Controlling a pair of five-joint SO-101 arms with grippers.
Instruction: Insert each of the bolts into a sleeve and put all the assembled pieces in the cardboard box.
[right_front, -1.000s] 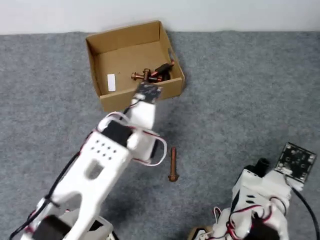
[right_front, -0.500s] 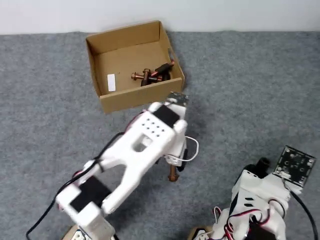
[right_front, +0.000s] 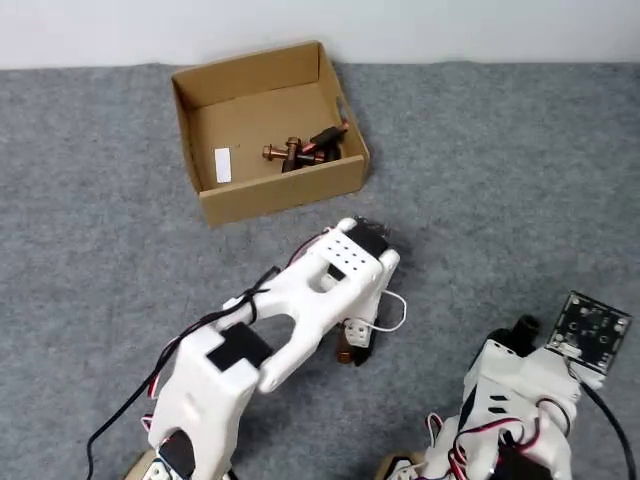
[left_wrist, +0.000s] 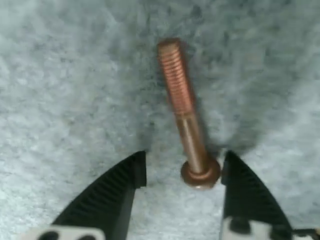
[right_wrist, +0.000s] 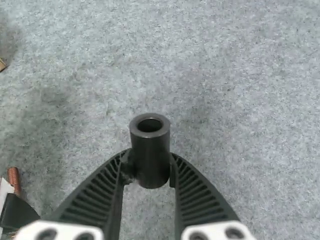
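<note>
— Left wrist view: has the left gripper (left_wrist: 184, 162) got the bolt (left_wrist: 182, 107)?
— No, its jaws are spread, straddling the bolt's head on the grey carpet (left_wrist: 70, 85). The right gripper (right_wrist: 149, 159) is clamped on a black sleeve (right_wrist: 150, 132). Assembled pieces (right_front: 305, 150) lie in the cardboard box (right_front: 275, 195).

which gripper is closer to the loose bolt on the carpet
Left. The left gripper is open astride the bolt at its head; the right gripper, shut on a sleeve, sits apart from the bolt.
</note>
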